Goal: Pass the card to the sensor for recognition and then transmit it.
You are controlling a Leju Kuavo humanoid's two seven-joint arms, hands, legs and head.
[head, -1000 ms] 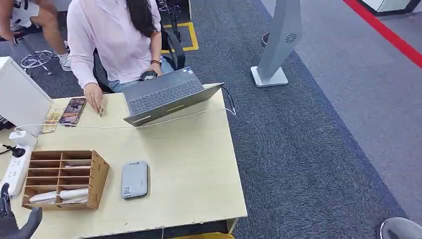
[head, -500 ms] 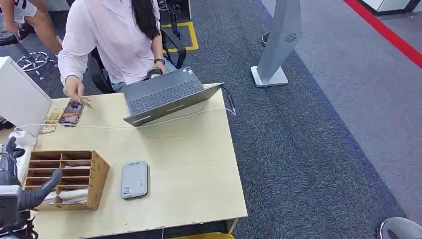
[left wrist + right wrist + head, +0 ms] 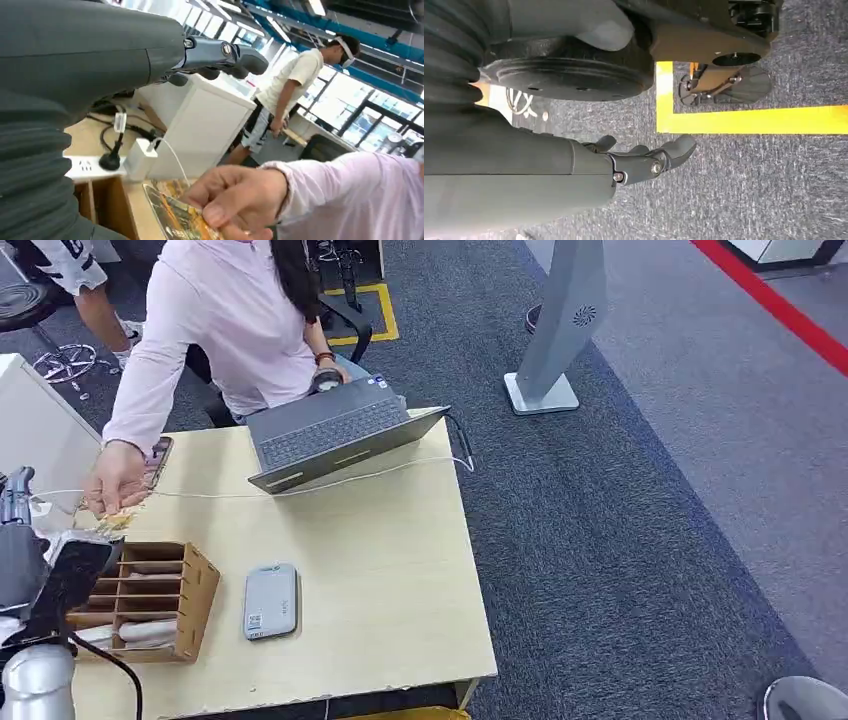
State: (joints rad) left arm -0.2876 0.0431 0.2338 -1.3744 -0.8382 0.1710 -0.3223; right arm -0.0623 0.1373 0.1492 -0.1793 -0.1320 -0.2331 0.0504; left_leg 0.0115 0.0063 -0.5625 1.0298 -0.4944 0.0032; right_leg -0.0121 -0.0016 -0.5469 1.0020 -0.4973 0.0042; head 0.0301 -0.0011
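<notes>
Card (image 3: 172, 216) sits pinched in a person's hand (image 3: 235, 197), held out over the near-left corner of the desk (image 3: 380, 580), just beyond the wooden organiser (image 3: 150, 595). The robot's left hand (image 3: 45, 560) is raised beside it at the desk's left edge; in the left wrist view its fingers (image 3: 225, 52) are stretched out and hold nothing. The right hand (image 3: 644, 157) hangs low over the carpet, fingers loosely apart and empty. The step in hand looks like taking the card from the person. To do it well, the left hand should meet the card's free edge, close thumb against fingers on its flat faces, and wait for the person to let go. The grey reader (image 3: 270, 600), likely the sensor, lies on the desk just beside the organiser.
</notes>
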